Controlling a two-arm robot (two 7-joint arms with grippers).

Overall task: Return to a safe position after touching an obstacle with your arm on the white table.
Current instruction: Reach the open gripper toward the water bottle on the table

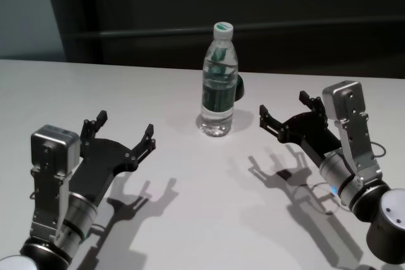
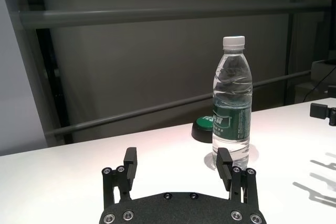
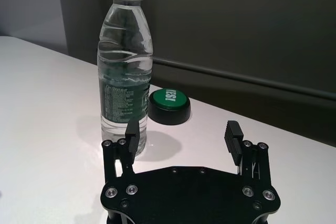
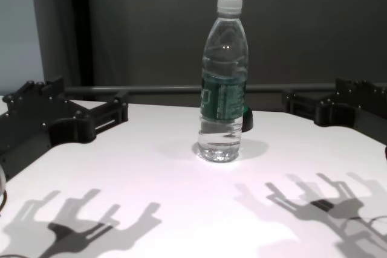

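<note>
Centrally, one water bottle (image 1: 219,83) is stood upright on the white table (image 1: 190,219); one green-topped button (image 3: 169,106) behind. Two grippers, left (image 1: 123,129) and right (image 1: 286,107), are held wide open, empty, flanking it. Dark wall beyond.

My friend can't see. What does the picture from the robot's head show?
A clear water bottle stands upright on a white table, with a small dark object just behind it. The left tool and right tool hover open on either side, touching nothing.
</note>
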